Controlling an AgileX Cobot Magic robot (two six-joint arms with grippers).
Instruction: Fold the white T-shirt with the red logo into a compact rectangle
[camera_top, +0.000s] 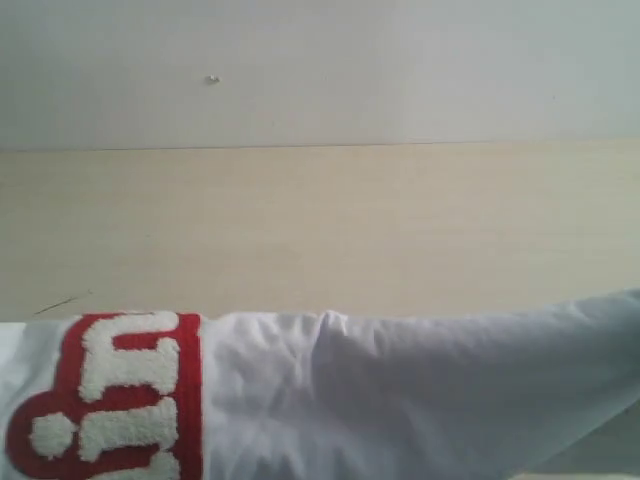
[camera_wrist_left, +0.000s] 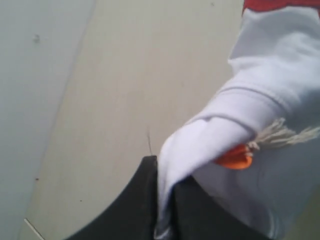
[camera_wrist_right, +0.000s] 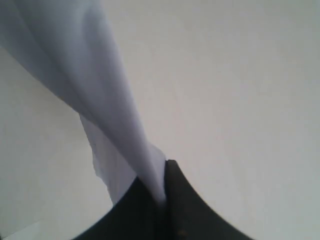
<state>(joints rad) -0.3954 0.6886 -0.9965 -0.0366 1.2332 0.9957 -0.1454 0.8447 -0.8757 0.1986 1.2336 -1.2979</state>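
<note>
Pinching cloth, your left fingers (camera_wrist_left: 152, 200) clamp the white T-shirt (camera_top: 400, 390) beside its orange neck tag (camera_wrist_left: 234, 157), and your right fingers (camera_wrist_right: 172, 200) clamp another edge. The shirt stretches between them over the counter (camera_top: 320, 230), red logo (camera_top: 120, 400) nearer your left arm.

The T-shirt (camera_top: 400, 390) is stretched across the near side, with the logo (camera_top: 110, 400) set at its left end; the table (camera_top: 320, 220) is seen behind it.
</note>
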